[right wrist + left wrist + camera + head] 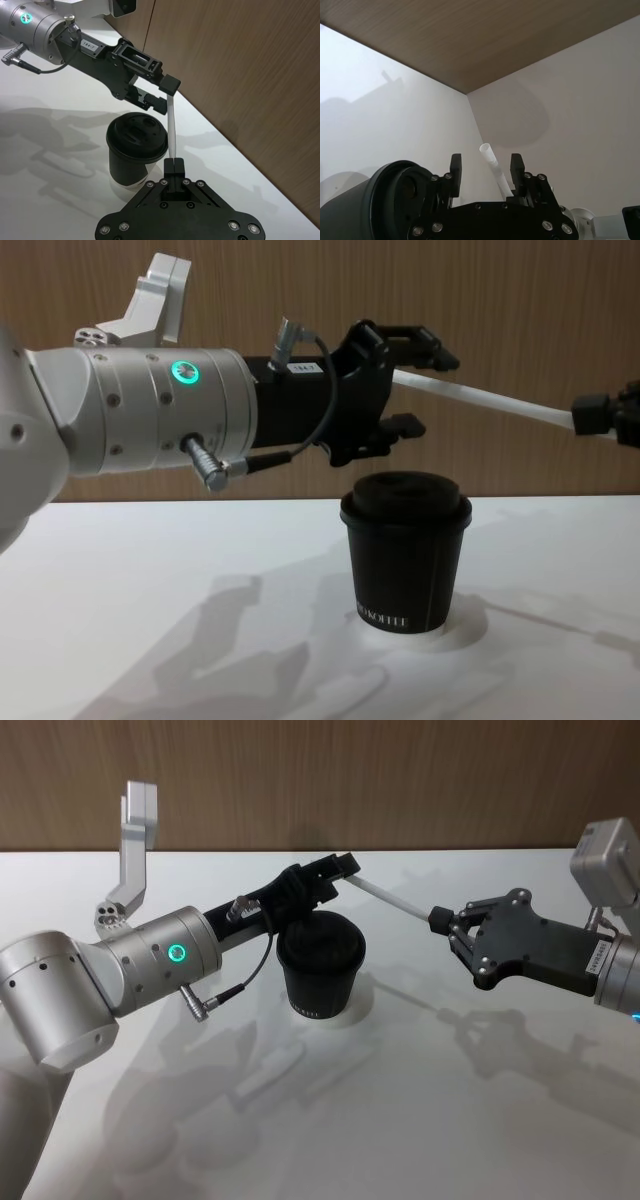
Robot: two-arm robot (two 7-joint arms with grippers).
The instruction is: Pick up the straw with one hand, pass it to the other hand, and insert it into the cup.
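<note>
The straw (480, 397) is held in the air above the worktop (400, 1120), higher than the cup (405, 550) and not inserted in it. In the chest view it runs nearly level, with its end on the robot's left slightly higher than its end on the robot's right.

The right end effector (174, 164) grips the straw at its right-hand end. Its blocky black fingertips (438, 918) are pressed together on the tube, and the rest of the straw projects freely from them toward the robot's left.

The left end effector (486, 167), with a silver cylindrical wrist and a green ring light, is positioned at the other end of the straw. Its two fingers are spread, and the tip of the straw lies in the gap between them, closer to one finger than to the other. It cannot be determined whether the tube touches that finger. In the chest view this end effector hangs just above the cup's lid, clear of it.

The cup stands upright on the worktop with its black lid fitted and its white lettering facing the robot. It rests on a low white round pad (470, 625). In the head view it sits below the left end effector, with the right end effector well apart on the robot's right.

A wood-panelled wall (300, 780) closes off the far edge of the worktop.
</note>
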